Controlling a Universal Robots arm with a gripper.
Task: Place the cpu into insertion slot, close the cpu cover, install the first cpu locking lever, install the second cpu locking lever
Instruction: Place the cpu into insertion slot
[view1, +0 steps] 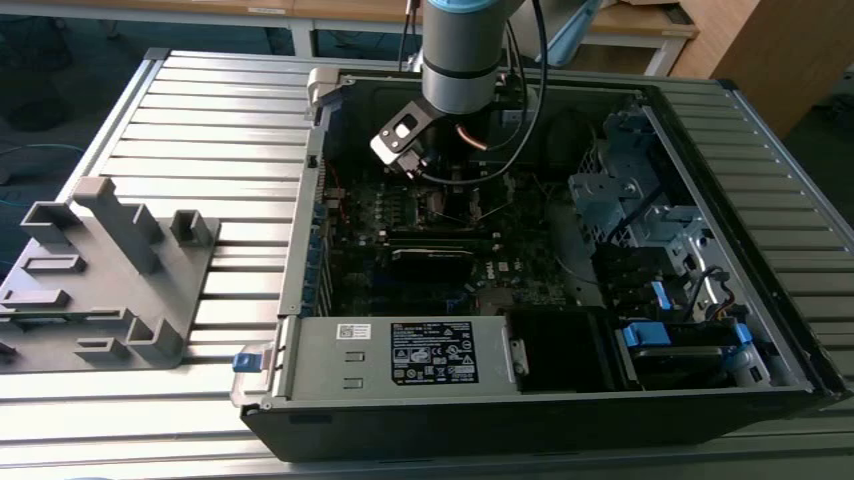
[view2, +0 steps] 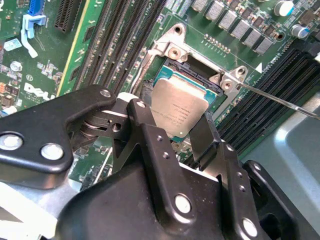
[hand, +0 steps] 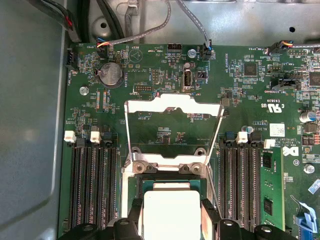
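While my arm reaches down into the open computer case (view1: 400, 425) in the upper middle of the exterior view, my hand (view1: 434, 165) hangs low over the motherboard (hand: 150, 65). The case sits on a slatted table (view1: 200, 100).

In both wrist views my two black fingers (view2: 142, 132) stand against opposite edges of the cpu (view2: 177, 110), so I judge the hand to be clamped on it. The chip lies directly over the insertion slot (view2: 192, 73), silver top up, with its green border showing at the far edge. I cannot tell whether it is fully bedded or a hair above the contacts.

In the first wrist view the cpu cover (hand: 172, 104) is swung wide open on its hinge, just beyond the slot, its window showing board behind it. One thin locking lever (view2: 280, 101) sticks out free beside the socket, and rows of memory slots (hand: 95, 190) flank it on both sides.

I judge the main danger to be a skewed seat. If the chip goes down tilted or off its corner marks, the socket contacts could bend. A finger dragging on the chip could also lift an edge, and the loose lever lies near enough to one finger to snag.
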